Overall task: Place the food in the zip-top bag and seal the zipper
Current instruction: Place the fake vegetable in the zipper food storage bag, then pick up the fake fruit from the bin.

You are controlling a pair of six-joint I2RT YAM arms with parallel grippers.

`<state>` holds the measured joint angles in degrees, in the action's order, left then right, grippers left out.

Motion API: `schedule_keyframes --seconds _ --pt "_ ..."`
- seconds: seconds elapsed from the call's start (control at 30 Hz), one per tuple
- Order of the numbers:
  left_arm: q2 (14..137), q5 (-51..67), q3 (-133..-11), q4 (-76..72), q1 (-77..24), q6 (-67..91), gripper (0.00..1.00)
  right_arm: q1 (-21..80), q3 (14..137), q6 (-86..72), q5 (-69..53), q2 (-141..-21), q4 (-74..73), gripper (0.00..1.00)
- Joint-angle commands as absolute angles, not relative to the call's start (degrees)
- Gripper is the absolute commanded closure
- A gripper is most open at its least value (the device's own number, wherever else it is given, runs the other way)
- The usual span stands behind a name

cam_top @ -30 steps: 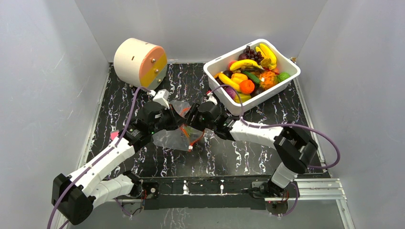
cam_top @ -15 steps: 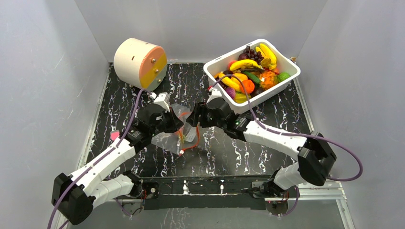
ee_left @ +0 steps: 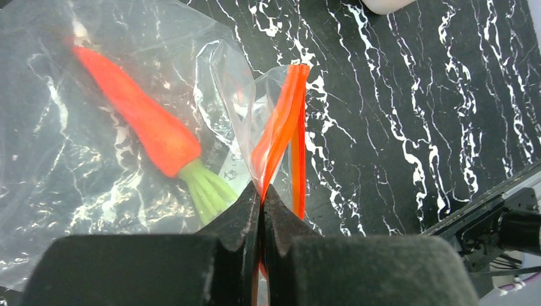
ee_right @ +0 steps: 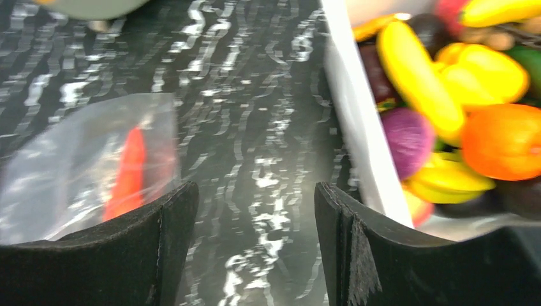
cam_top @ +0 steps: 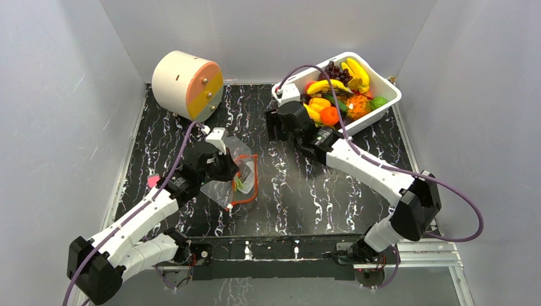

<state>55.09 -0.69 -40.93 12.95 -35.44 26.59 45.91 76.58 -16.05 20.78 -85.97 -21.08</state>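
Note:
The clear zip-top bag (cam_top: 237, 173) lies left of the mat's centre with an orange carrot (ee_left: 137, 121) inside it. My left gripper (cam_top: 231, 171) is shut on the bag's orange-red zipper (ee_left: 281, 127) partway along one side of the rim; the rest of the rim gapes. My right gripper (cam_top: 275, 123) hangs open and empty over the mat, between the bag and the near-left corner of the white tub (cam_top: 390, 97). More food fills the tub: yellow bananas (cam_top: 328, 85), an orange (cam_top: 330, 115) and purple grapes (cam_top: 333, 70). The right wrist view shows the bag (ee_right: 96, 153) at the left and the tub wall (ee_right: 357, 127) at the right.
A beige cylinder with an orange and yellow face (cam_top: 186, 84) stands at the back left corner. Grey walls close in the left, back and right sides. A small pink piece (cam_top: 153, 182) lies at the mat's left edge. A metal rail (cam_top: 408, 245) runs along the front.
My right gripper let go of the bag's rim, opened wider and swung back right toward the tub. The bag settled lower and the left gripper kept its hold on the zipper.

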Motion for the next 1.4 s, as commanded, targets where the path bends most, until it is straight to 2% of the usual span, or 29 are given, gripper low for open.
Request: schedule_keyframes --seconds 0.0,0.27,0.43,0.73,1.0,1.13,1.37 --pt "52.6 -1.42 -42.29 14.87 -35.68 21.25 1.0 40.01 79.11 -8.85 27.83 -87.56 -22.38 0.35" --pt "52.3 0.08 -42.57 16.07 -35.68 20.22 1.0 28.24 83.67 -7.79 25.35 -93.55 -22.95 0.31" --pt "52.34 0.77 -42.43 16.02 -35.68 20.2 1.0 24.45 87.42 -7.52 26.62 -98.41 -23.6 0.28" --pt "52.05 1.65 -42.35 15.95 -35.67 20.28 1.0 19.46 91.56 -7.29 27.66 -107.11 -23.02 0.23" --pt "51.91 1.67 -42.07 15.55 -35.69 20.63 1.0 17.67 91.76 -7.31 27.73 -110.07 -23.25 0.16" --pt "52.02 1.89 -41.98 15.36 -35.68 20.65 1.0 17.5 90.28 -7.49 26.86 -109.67 -23.1 0.19" --pt "52.23 2.12 -41.93 15.04 -35.69 20.74 1.0 17.49 87.93 -7.7 25.69 -107.83 -22.73 0.32"
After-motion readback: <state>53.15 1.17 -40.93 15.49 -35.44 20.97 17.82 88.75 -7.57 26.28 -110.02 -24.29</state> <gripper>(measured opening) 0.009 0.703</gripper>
